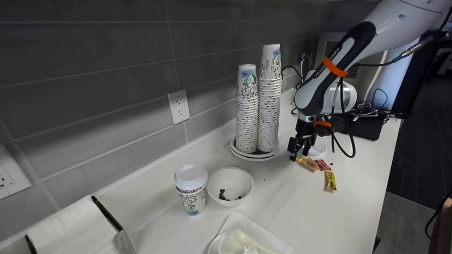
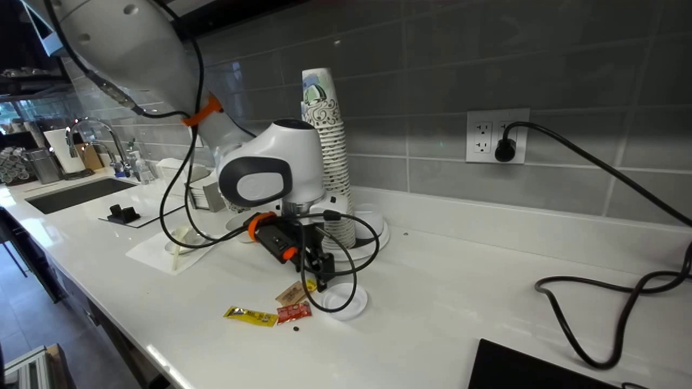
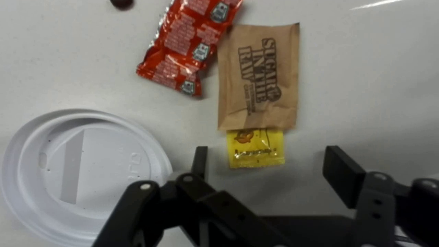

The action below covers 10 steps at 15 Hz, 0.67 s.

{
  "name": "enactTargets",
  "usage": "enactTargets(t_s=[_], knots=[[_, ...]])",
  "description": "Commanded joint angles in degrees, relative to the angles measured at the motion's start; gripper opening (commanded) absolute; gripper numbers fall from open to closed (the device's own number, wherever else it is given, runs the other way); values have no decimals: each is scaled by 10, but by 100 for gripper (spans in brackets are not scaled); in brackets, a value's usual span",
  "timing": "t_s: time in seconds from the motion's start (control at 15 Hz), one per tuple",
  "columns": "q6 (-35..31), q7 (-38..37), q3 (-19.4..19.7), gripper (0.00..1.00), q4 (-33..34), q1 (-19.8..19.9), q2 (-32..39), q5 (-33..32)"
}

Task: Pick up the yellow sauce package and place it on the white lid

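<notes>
Fingers (image 3: 343, 178) are spread wide, yellow sauce package (image 3: 256, 151) peeking out from under that brown sugar packet (image 3: 259, 75), pretty much between them in the wrist view, white lid (image 3: 97, 168) just beside one finger.

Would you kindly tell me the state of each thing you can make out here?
Gripper: open, holding nothing
Yellow sauce package: partly covered, ungripped
Brown sugar packet: overlapping that package, no tear visible
Other yellow sachet: lying uncovered
Red packet: lying wrinkled
White lid: lying flat, no package on it
White bowl: dark bits inside
Cup stacks: nested upside down
Cup by the bowl: upright, lidded
Black plug: inserted in wall outlet
</notes>
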<state>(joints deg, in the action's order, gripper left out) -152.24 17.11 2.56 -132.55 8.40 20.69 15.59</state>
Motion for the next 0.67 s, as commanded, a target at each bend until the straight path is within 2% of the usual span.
enactTargets(t_s=[0.0,0.33,0.6], knots=[[-2,-14,-14,55,21,15,21,-8],[6,-29,-10,21,26,15,23,-16],[13,-42,-5,13,25,13,20,-26]])
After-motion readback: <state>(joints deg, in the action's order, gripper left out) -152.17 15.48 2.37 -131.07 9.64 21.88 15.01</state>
